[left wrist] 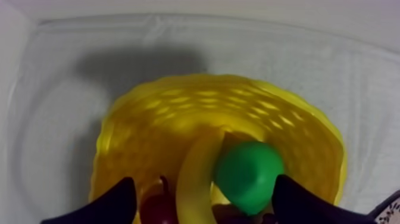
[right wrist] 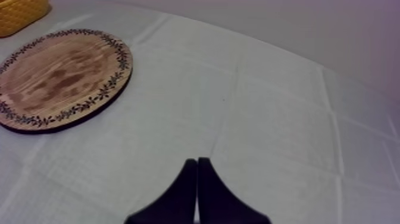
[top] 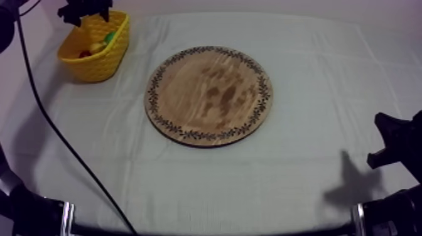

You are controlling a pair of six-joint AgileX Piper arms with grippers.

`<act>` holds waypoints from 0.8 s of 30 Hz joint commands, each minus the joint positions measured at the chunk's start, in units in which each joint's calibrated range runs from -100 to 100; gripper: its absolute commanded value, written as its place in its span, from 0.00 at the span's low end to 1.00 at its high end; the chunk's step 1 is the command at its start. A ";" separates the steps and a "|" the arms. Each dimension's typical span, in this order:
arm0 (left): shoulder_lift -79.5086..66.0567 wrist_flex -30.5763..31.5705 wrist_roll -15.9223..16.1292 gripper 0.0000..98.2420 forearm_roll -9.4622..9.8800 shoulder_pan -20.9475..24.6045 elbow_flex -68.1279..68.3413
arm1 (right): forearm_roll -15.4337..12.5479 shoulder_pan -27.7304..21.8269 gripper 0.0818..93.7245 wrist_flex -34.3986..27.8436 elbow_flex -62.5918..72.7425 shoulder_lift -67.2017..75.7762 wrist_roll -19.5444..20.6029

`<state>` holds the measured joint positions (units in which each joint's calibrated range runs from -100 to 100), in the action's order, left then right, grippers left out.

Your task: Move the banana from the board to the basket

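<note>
The banana is inside the yellow basket. A green pear lies right beside it and seems to touch it. A small red fruit sits on the banana's other side, also very close.

The left gripper hangs just over the basket and points down into it. Its two black fingers are wide apart. They hold nothing. The banana and the pear lie below the gap between the fingers, down in the basket. I cannot tell if the fingers touch the fruit.

From above, the basket stands at the far left of the table, on the grey-white cloth. The left gripper is over the basket's far rim. The fruit shows as small spots of yellow, green and red inside the basket.

The round wooden board lies in the middle of the table, near the basket but not touching it.

The right gripper sits low at the right side of the table, well apart from the board and the basket. Its fingers are pressed together into a thin point, with nothing in them. They point over the cloth, with the board off to one side and a corner of the basket beyond it.
</note>
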<state>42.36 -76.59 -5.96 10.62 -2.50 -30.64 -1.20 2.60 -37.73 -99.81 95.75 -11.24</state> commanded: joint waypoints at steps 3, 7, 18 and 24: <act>-2.84 0.48 -0.36 0.82 0.15 -0.05 1.73 | 0.01 0.00 0.00 -0.01 0.03 0.00 -0.01; -8.07 1.92 -1.06 0.66 0.50 0.28 3.69 | 0.01 0.00 0.00 -0.01 0.03 0.00 -0.01; -30.41 10.28 0.18 0.13 0.01 3.15 14.17 | 0.01 0.00 0.00 -0.01 0.03 0.00 -0.01; -45.16 12.66 1.11 0.05 -0.87 4.14 24.75 | 0.01 0.00 0.00 -0.01 0.03 0.00 -0.01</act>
<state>5.42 -64.53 -5.01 9.86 1.62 -10.33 -1.20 2.60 -37.73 -99.81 95.75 -11.24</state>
